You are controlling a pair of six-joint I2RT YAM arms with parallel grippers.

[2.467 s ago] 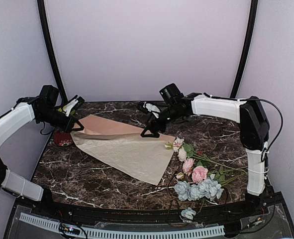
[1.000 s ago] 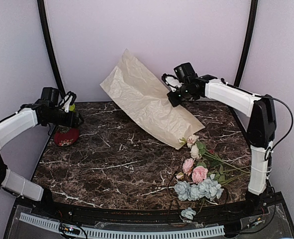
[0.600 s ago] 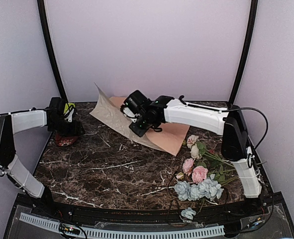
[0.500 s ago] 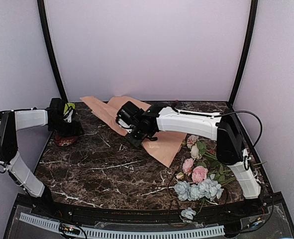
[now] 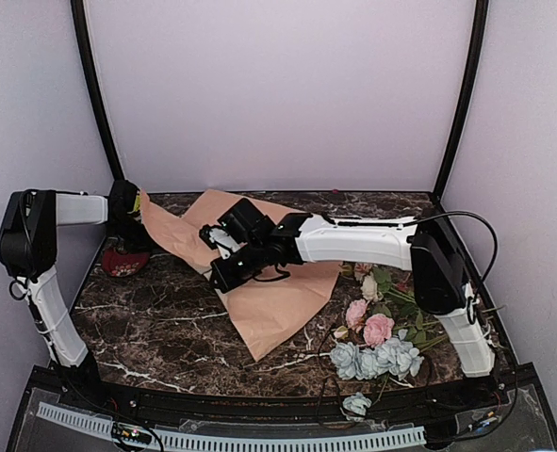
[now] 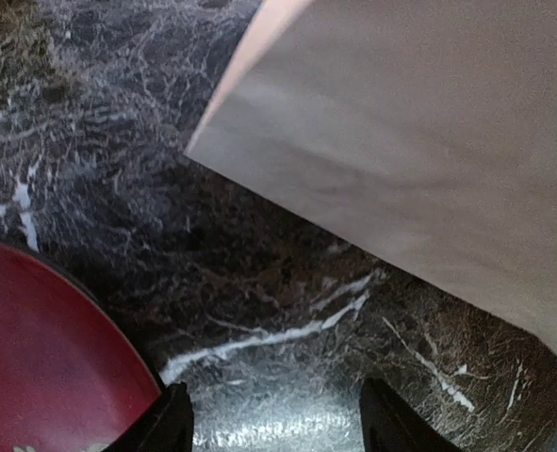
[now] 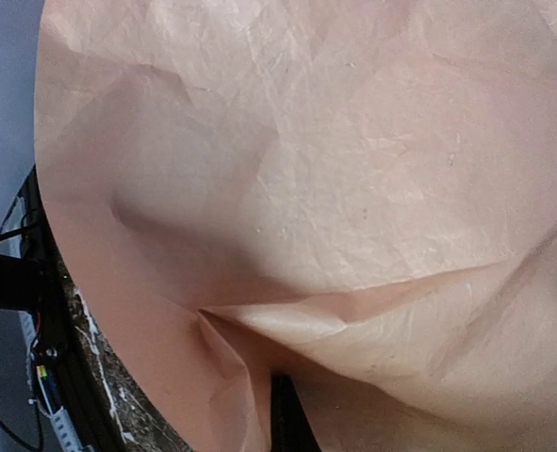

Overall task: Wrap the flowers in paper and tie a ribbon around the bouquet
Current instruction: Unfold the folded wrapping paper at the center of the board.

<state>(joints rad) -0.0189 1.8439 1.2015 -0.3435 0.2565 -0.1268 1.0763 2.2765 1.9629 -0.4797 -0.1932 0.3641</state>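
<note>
Peach-coloured paper (image 5: 278,301) lies across the middle of the dark marble tabletop (image 5: 155,325), peach face up, with one corner raised toward the back left. We see the right fingers (image 5: 220,276) closed on the paper near its left edge, and the sheet creases where they pinch it. In the right wrist view the paper fills nearly everything. The left fingers (image 5: 127,226) stand apart with nothing between them. They are over bare marble, beside a red dish (image 5: 118,262) and near the paper's raised corner. The flowers (image 5: 377,330) lie loose on the right side of the tabletop, just beside the paper's right edge. One blue flower head (image 5: 356,403) lies apart at the front edge.
</note>
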